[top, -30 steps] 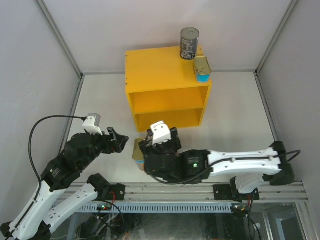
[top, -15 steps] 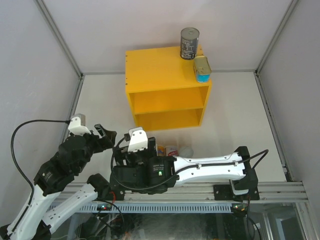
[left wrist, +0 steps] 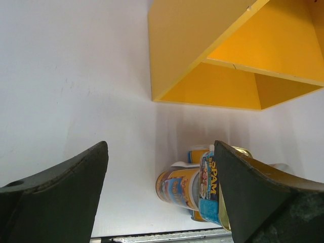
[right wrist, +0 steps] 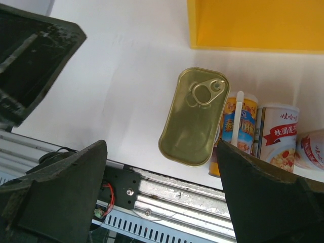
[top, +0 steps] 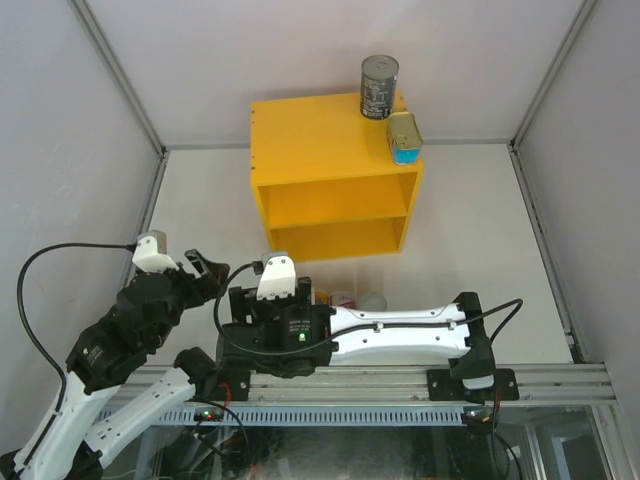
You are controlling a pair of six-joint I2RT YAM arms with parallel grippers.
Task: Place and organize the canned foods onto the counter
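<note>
The yellow counter (top: 330,180) stands at the back, with a dark grey can (top: 379,88) and a teal gold-lidded tin (top: 404,137) on its top. In the right wrist view a second gold-lidded tin (right wrist: 194,116) lies flat on an orange-blue can, beside the orange-blue can with the white spoon (right wrist: 238,124) and two white-red cans (right wrist: 277,142). My right gripper (right wrist: 162,202) is open and empty, above and nearer than the tin. My left gripper (left wrist: 162,197) is open and empty, left of the orange-blue can (left wrist: 179,187) and the tin (left wrist: 210,187).
The metal rail (top: 400,385) runs along the table's near edge, close to the can cluster (top: 345,298). My right arm (top: 400,335) lies across the near edge. The counter's side wall (left wrist: 187,45) and open compartments (left wrist: 263,45) lie beyond the cans. White walls enclose the table.
My right arm has swung left along the near edge, and its wrist now hides the tin in the top view. My left arm has pulled back to the left. Both grippers stay open.
</note>
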